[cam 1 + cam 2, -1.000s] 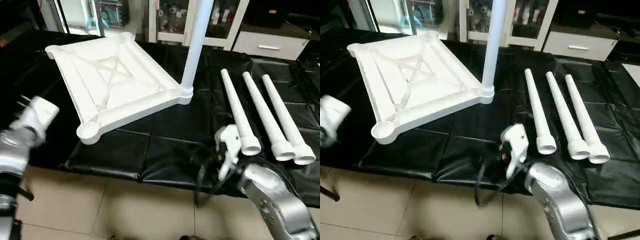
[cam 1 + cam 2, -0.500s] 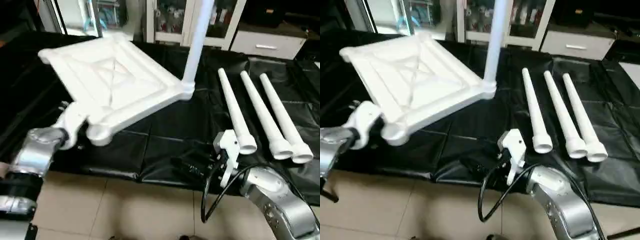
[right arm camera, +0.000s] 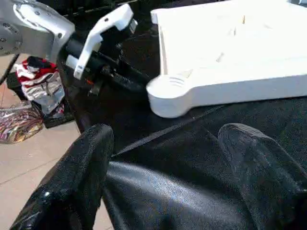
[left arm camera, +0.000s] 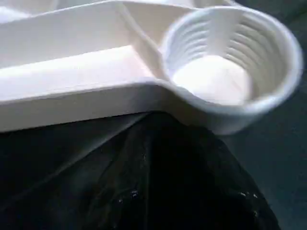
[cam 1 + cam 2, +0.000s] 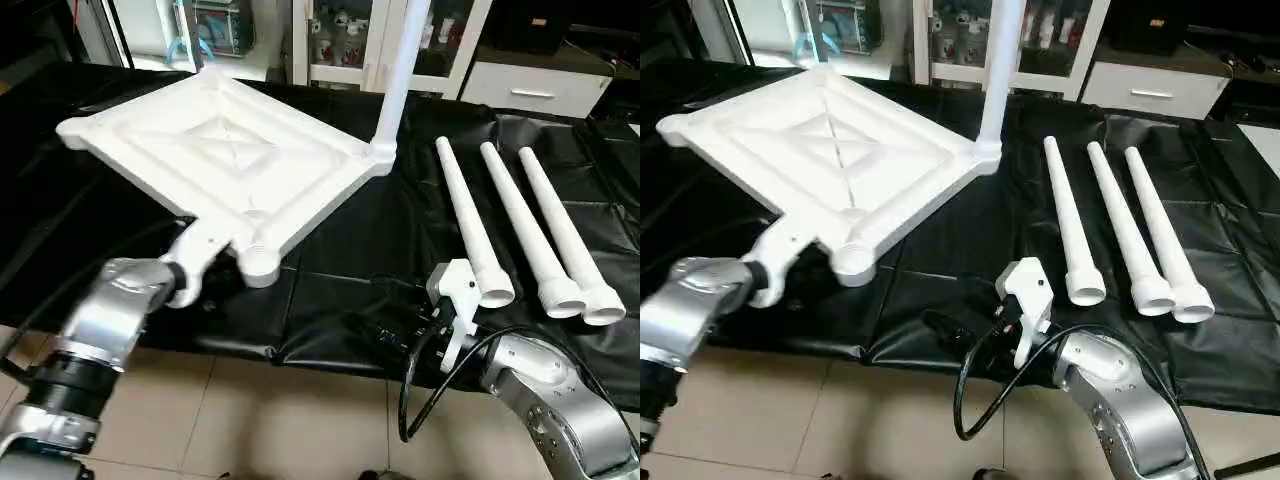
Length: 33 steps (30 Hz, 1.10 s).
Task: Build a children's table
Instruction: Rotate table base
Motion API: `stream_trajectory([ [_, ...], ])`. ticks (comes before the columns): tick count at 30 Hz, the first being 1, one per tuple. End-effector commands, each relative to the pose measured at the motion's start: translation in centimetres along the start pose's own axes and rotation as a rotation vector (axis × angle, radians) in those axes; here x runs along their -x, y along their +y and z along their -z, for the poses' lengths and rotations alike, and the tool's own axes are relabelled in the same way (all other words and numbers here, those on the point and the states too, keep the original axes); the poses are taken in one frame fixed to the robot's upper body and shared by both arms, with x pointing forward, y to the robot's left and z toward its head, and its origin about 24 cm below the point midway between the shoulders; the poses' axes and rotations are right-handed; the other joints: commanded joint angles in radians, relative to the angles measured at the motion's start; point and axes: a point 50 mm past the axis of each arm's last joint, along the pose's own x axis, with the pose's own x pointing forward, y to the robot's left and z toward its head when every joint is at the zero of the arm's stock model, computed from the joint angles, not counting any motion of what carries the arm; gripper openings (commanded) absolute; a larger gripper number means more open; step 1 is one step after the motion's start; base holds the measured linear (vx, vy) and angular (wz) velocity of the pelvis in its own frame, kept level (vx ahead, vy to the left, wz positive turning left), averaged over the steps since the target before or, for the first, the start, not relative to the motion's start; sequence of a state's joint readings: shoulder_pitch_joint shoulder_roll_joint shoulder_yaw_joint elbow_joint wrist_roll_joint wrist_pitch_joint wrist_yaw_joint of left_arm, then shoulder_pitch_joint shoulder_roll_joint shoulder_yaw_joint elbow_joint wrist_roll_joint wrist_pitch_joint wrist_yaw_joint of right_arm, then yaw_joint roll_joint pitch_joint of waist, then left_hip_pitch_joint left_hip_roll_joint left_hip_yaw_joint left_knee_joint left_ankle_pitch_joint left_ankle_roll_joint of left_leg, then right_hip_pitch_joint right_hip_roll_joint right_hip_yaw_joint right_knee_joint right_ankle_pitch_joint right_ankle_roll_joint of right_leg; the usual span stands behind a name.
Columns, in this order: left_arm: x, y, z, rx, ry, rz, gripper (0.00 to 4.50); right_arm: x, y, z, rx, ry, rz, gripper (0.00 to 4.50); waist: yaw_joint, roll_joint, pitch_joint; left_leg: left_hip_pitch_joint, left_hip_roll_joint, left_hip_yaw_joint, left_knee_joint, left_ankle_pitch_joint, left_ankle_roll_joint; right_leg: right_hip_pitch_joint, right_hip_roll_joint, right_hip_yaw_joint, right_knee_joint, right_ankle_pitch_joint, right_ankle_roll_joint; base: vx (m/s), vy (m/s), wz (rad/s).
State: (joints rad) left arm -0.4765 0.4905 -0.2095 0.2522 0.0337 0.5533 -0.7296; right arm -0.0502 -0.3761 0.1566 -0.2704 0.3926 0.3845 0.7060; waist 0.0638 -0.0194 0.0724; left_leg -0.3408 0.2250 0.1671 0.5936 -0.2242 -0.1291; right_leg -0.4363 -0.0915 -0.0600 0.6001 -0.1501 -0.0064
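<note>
White rigid plastic tabletop (image 5: 230, 165) looks light and slippery; the left tool (image 5: 205, 255) pushes its rim near the corner socket (image 4: 225, 72). The right tool (image 3: 163, 167) hangs open.

materials and surface finish

tabletop (image 5: 215, 160): white moulded plastic, smooth with a slight sheen; corner socket (image 4: 230, 62) ribbed inside. legs (image 5: 540, 235): the same smooth white plastic. table (image 5: 340, 250) cover: black, glossy, creased sheet. forearms (image 5: 110, 315): brushed silver metal. right fingers (image 3: 86, 177): glossy black. floor (image 5: 250, 420): smooth beige tiles.
</note>
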Motion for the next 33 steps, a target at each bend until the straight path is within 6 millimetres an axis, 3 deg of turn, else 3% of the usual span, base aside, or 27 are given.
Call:
stream_trajectory([
  [1,-0.6,-1.2,-1.0,-0.04,-0.024,0.051,1.41,0.2,-0.4,-0.2,0.018,-0.001,0.016,3.82,0.0,0.015,-0.066,-0.012,-0.01,0.015,-0.07,-0.102,0.046,0.071,-0.022,0.035,-0.049,-0.105,-0.227,0.0,0.0,0.0],
  [8,-2.2,-3.1,-2.9,-0.048,-0.089,0.103,1.41,0.4,-0.5,-0.3,0.023,-0.001,0.02,3.82,-0.001,0.014,-0.066,-0.013,-0.012,0.015,-0.069,-0.117,0.052,0.073,-0.022,0.035,-0.055,-0.139,-0.217,0.0,0.0,0.0],
  [9,-2.4,-3.2,-3.1,-0.056,-0.094,0.104,1.41,0.4,-0.5,-0.3,0.024,-0.001,0.022,3.82,0.0,0.022,-0.068,-0.012,-0.011,0.014,-0.069,-0.12,0.05,0.073,-0.022,0.034,-0.056,-0.143,-0.217,0.0,0.0,0.0],
  [11,-2.5,-3.3,-3.2,-0.058,-0.097,0.102,1.41,0.4,-0.5,-0.3,0.025,-0.002,0.022,3.82,0.001,0.017,-0.069,-0.013,-0.012,0.014,-0.068,-0.116,0.052,0.075,-0.021,0.034,-0.054,-0.134,-0.216,0.0,0.0,0.0],
  [17,-2.8,-2.8,-4.1,-0.079,-0.198,0.036,1.41,0.5,-0.5,-0.3,0.023,-0.013,0.033,3.82,0.001,0.023,-0.075,-0.015,-0.013,0.012,-0.064,-0.092,0.06,0.078,-0.02,0.032,-0.049,-0.084,-0.229,0.0,0.0,0.0],
  [19,-3.3,-2.5,-5.2,-0.088,-0.306,-0.001,1.41,0.6,-0.5,-0.4,0.019,-0.018,0.039,3.82,0.004,0.021,-0.076,-0.013,-0.015,0.014,-0.063,-0.104,0.068,0.077,-0.02,0.031,-0.055,-0.101,-0.225,0.0,0.0,0.0],
  [23,-4.1,-2.8,-5.8,-0.097,-0.322,0.001,1.41,0.5,-0.4,-0.2,0.017,-0.016,0.036,3.82,0.01,0.021,-0.077,-0.014,-0.013,0.012,-0.063,-0.11,0.06,0.078,-0.022,0.031,-0.053,-0.106,-0.216,0.0,0.0,0.0],
  [24,-4.4,-3.2,-5.9,-0.108,-0.318,0.02,1.41,0.5,-0.3,-0.2,0.017,-0.015,0.035,3.82,0.012,0.034,-0.077,-0.014,-0.013,0.01,-0.063,-0.106,0.059,0.077,-0.023,0.031,-0.051,-0.099,-0.218,0.0,0.0,0.0],
  [25,-4.7,-3.7,-6.0,-0.12,-0.32,0.047,1.41,0.6,-0.2,-0.1,0.018,-0.014,0.034,3.82,0.012,0.032,-0.079,-0.015,-0.014,0.01,-0.061,-0.092,0.063,0.08,-0.022,0.031,-0.048,-0.069,-0.225,0.0,0.0,0.0],
  [29,-3.8,-4.4,-6.1,-0.106,-0.394,0.078,1.41,1.0,0.0,-0.2,0.014,-0.026,0.059,3.82,0.011,0.036,-0.086,-0.021,-0.013,0.01,-0.058,-0.088,0.07,0.087,-0.026,0.032,-0.049,-0.065,-0.23,0.0,0.0,0.0],
  [30,-2.3,-4.8,-6.5,-0.039,-0.517,0.096,1.41,1.5,0.0,-0.6,0.005,-0.045,0.093,3.82,0.011,0.036,-0.086,-0.021,-0.013,0.011,-0.058,-0.091,0.071,0.086,-0.026,0.031,-0.05,-0.073,-0.23,0.0,0.0,0.0],
  [31,-1.5,-5.0,-6.7,-0.004,-0.572,0.1,1.41,1.7,0.0,-0.8,-0.001,-0.053,0.106,3.82,0.01,0.043,-0.089,-0.02,-0.008,0.011,-0.059,-0.108,0.069,0.083,-0.026,0.03,-0.051,-0.096,-0.24,0.0,0.0,0.0],
  [33,-0.9,-4.6,-6.7,0.054,-0.622,0.035,1.41,1.9,-0.1,-1.2,-0.005,-0.07,0.148,3.82,0.009,0.049,-0.087,-0.02,-0.008,0.012,-0.06,-0.128,0.065,0.082,-0.024,0.029,-0.051,-0.12,-0.24,0.0,0.0,0.0],
])
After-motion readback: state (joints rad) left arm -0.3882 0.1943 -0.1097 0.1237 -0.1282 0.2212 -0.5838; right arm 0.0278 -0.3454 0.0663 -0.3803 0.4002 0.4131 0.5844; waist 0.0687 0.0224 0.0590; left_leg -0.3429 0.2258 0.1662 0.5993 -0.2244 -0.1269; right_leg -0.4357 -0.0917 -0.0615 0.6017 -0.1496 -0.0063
